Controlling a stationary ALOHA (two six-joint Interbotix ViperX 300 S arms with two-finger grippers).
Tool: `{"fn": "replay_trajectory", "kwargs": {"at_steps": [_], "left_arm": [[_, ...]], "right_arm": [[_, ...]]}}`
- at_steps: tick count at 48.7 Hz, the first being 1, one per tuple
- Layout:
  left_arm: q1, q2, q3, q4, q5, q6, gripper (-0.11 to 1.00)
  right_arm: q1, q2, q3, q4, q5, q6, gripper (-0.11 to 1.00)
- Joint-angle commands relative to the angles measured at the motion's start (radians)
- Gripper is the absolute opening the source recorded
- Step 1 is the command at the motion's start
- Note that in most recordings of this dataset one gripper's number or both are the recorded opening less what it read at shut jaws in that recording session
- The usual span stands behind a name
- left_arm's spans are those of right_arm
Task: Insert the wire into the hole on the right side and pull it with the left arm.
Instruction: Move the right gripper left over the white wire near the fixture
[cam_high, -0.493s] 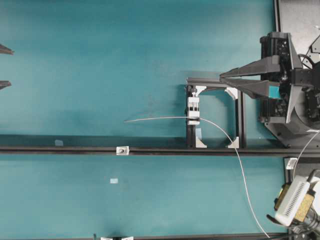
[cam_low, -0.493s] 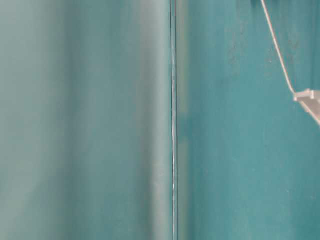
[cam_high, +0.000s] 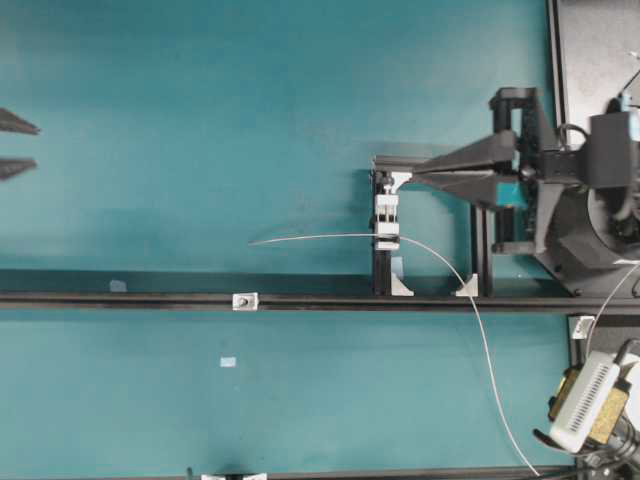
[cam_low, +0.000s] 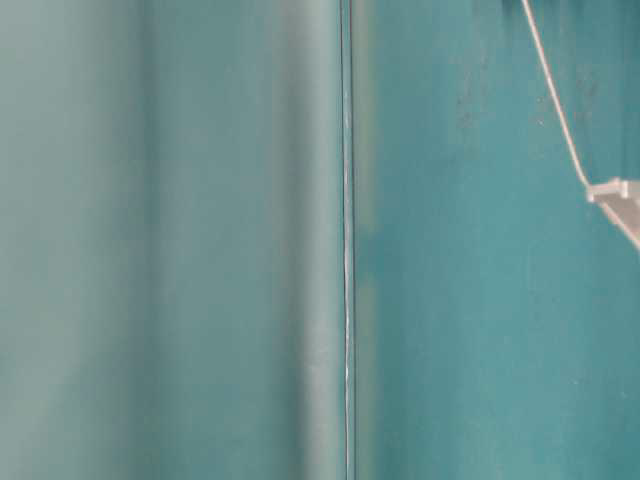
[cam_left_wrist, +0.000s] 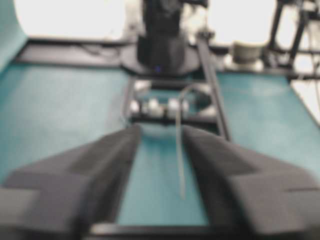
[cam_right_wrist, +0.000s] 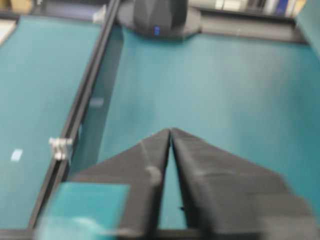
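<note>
Matt teal table (cam_high: 200, 120), black metal rail (cam_high: 120, 300), matt black tools.

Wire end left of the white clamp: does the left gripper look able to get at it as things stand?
Probably yes. The wire end lies free over bare mat; the left gripper, jaws apart, sits far left with nothing between. The right gripper is beyond the clamp.

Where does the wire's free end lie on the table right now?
In the overhead view the wire passes through the white clamp block near the middle; its free tip lies left of it on the teal table, just above the black rail.
</note>
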Motion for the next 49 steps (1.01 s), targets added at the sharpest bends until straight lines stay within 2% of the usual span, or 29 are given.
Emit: {"fn": "replay_trajectory", "kwargs": {"at_steps": [1, 5, 8, 18, 35, 49], "left_arm": [[-0.003, 0.04, -0.003, -0.003, -0.012, 0.002, 0.19], [-0.005, 0.074, 0.002, -0.003, -0.017, 0.002, 0.41], [-0.005, 0.092, 0.005, -0.003, -0.023, 0.002, 0.57], [-0.005, 0.146, 0.006, -0.005, -0.044, 0.002, 0.6], [-0.005, 0.207, 0.005, -0.008, -0.051, -0.002, 0.62], [-0.003, 0.247, 0.002, -0.009, -0.051, -0.002, 0.62]], "right_arm": [[-0.003, 0.034, -0.005, 0.002, -0.031, 0.015, 0.33], [-0.002, 0.061, 0.008, 0.002, -0.058, 0.043, 0.59], [-0.002, 0.087, 0.015, 0.002, -0.077, 0.071, 0.6], [0.009, 0.221, 0.003, -0.003, -0.095, 0.144, 0.6], [0.064, 0.434, -0.098, -0.005, -0.084, 0.158, 0.6], [0.066, 0.552, -0.147, -0.005, -0.074, 0.169, 0.6]]}}
